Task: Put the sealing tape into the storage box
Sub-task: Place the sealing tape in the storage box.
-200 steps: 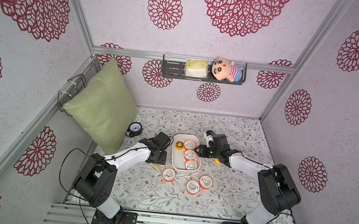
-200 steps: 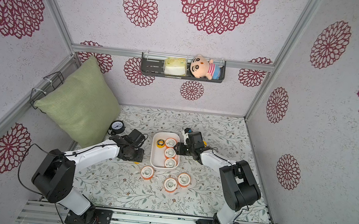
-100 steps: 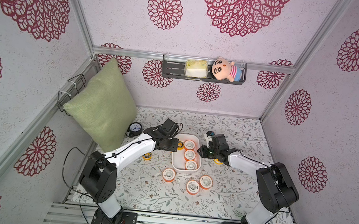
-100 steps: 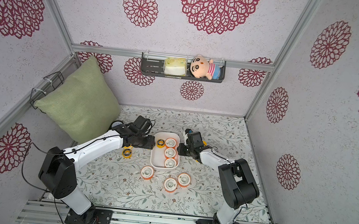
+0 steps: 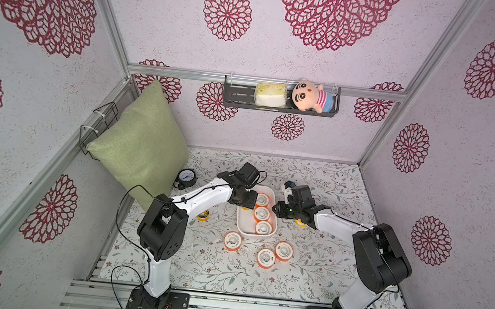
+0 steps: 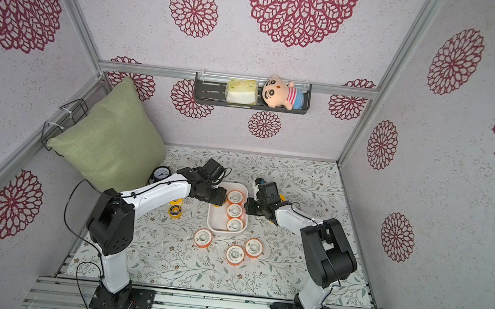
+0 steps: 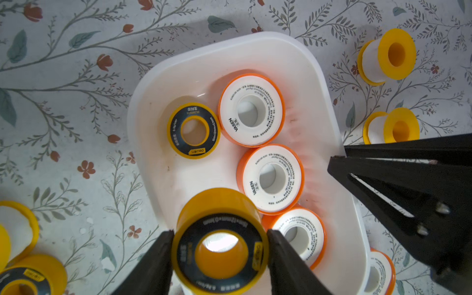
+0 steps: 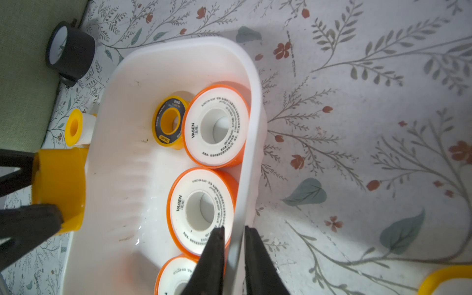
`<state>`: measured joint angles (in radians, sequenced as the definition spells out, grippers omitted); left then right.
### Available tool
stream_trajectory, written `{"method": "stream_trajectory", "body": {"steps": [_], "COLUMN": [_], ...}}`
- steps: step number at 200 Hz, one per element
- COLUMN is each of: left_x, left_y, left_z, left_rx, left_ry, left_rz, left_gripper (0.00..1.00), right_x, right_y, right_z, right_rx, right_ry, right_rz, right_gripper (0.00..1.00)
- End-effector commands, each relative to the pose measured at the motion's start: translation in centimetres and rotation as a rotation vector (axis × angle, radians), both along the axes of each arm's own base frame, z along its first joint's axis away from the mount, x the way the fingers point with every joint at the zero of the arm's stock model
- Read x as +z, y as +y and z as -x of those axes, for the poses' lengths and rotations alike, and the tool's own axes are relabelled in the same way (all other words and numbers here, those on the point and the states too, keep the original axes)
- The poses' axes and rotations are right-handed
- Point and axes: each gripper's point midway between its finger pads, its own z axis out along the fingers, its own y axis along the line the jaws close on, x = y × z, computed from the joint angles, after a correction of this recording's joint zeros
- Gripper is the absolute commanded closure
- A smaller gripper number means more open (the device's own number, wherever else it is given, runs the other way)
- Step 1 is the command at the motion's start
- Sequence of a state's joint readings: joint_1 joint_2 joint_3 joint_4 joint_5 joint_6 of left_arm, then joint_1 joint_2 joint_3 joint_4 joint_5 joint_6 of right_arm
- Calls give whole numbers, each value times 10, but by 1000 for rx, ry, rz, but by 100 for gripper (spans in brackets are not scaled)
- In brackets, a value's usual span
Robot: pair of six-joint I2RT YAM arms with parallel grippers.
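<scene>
The white storage box [image 7: 194,66] holds three orange, white-faced sealing tape spools [image 7: 251,109] in a row and one small yellow, black-faced spool [image 7: 193,130]. My left gripper [image 7: 219,232] is shut on another yellow black-faced spool [image 7: 219,212] and holds it above the box's left wall; in both top views it hangs there [image 5: 245,201]. My right gripper [image 8: 234,229] is partly open around the box's right wall [image 8: 252,127], one finger inside and one outside. In a top view it sits at the box's right side [image 6: 248,208].
Three orange spools [image 5: 233,241] lie on the floral mat in front of the box. Yellow spools lie left [image 5: 203,216] and right [image 5: 300,223] of it. A black gauge [image 5: 186,178] and a green pillow [image 5: 144,144] stand at the back left.
My left arm rose from the mat left of the box and swung right, bringing a yellow spool over the box. My right gripper narrowed around the box's right wall.
</scene>
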<state>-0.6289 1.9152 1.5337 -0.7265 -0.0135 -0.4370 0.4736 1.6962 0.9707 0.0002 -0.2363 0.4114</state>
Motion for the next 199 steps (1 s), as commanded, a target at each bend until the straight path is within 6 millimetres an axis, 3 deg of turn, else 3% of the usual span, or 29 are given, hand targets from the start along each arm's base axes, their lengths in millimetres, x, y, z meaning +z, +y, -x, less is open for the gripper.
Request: {"method": "stream_trajectory", "body": {"steps": [1,9,12,21,74,199], "left_x": [-7,-4,-18,-24,-34,-33], "left_y": [-6,-7,-8,-9,-11,-8], "left_z": [2,1,1,2,3,-2], "left_rx": [-48,-54,-58,-65,-79,-76], "left_ry": [7,1,26,35,47,5], "left_rz": [-45,-49,-69,-84,-155,-285], "left_gripper": [46,46,46,46,46,44], "right_x": [6,6,6,5,5,3], "right_y": [0,0,-1,-1,-1,-3], "right_z": [-7,-6,-6,-6,-6,-6], "right_rx": [-11,-11,-13,-12,-11,-16], "right_ry": [-17,-16,-17,-16,-14,-11], "right_rz": [-4,-4,-3,-2,-2,10], "right_gripper": [80,80,80,80,80,83]}}
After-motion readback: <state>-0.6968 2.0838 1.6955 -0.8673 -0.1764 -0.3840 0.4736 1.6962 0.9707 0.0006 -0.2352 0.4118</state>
